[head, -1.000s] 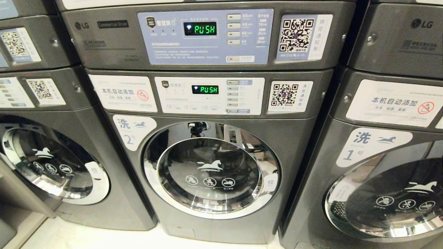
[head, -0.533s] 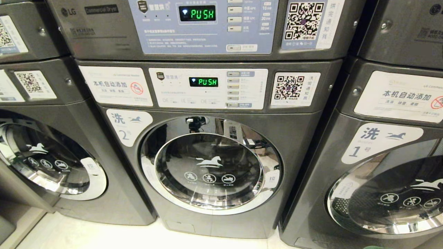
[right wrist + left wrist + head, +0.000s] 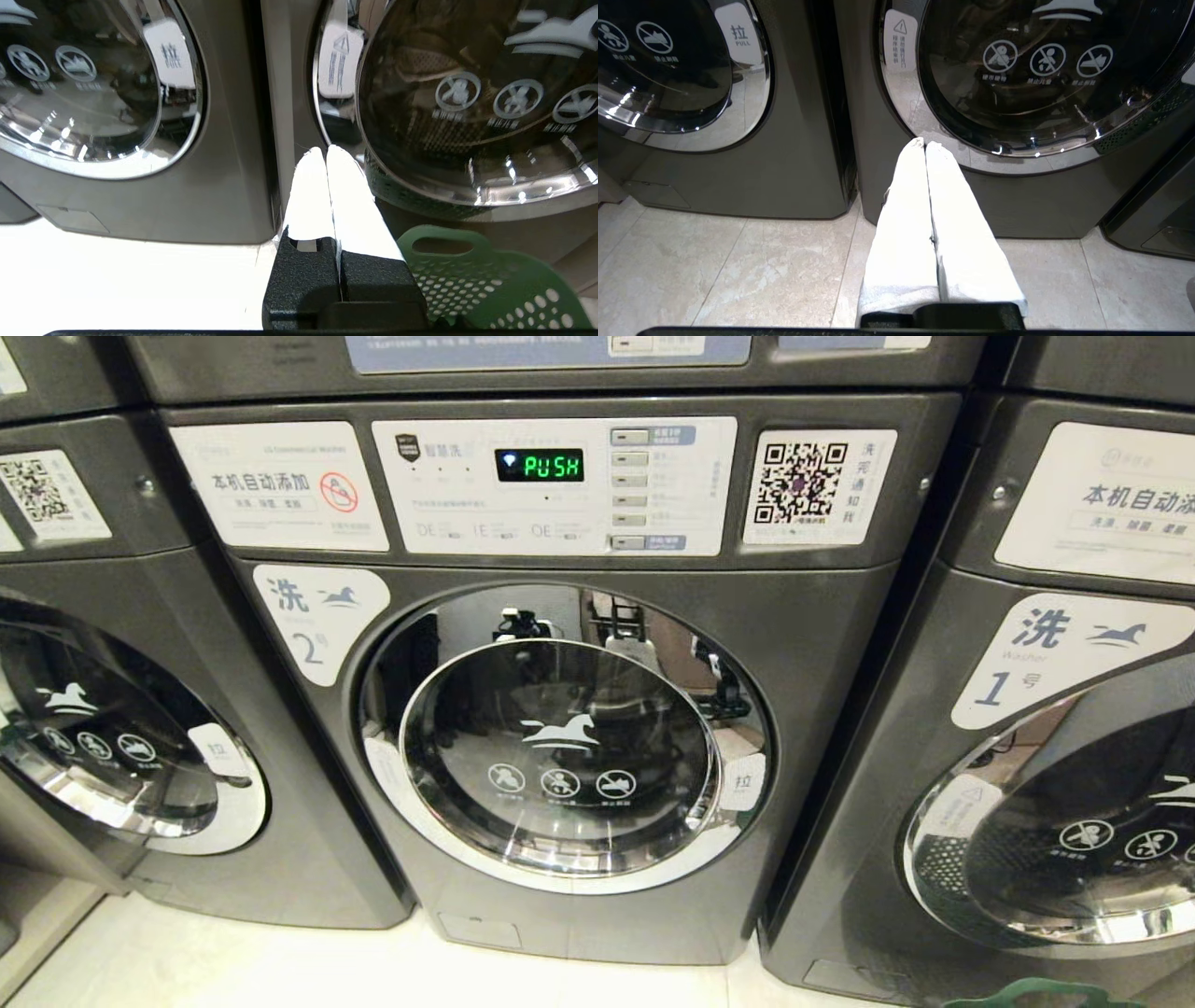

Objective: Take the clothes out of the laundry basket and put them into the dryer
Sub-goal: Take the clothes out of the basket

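The laundry basket (image 3: 472, 280) is seen on the pale floor (image 3: 738, 266) at the near right, before washer 1 (image 3: 1027, 756). Washer 2 (image 3: 560, 747) is faced, door closed. The left gripper (image 3: 924, 145) and right gripper (image 3: 325, 150) are pressed closed, empty.

The right gripper (image 3: 325, 150) is seen with its white fingers (image 3: 348, 196) pressed together, empty, above the pale floor (image 3: 117, 275). At four o'clock the green laundry basket (image 3: 486, 284) is seen. Two chrome-rimmed round doors (image 3: 93, 88) are seen at ten and two o'clock.
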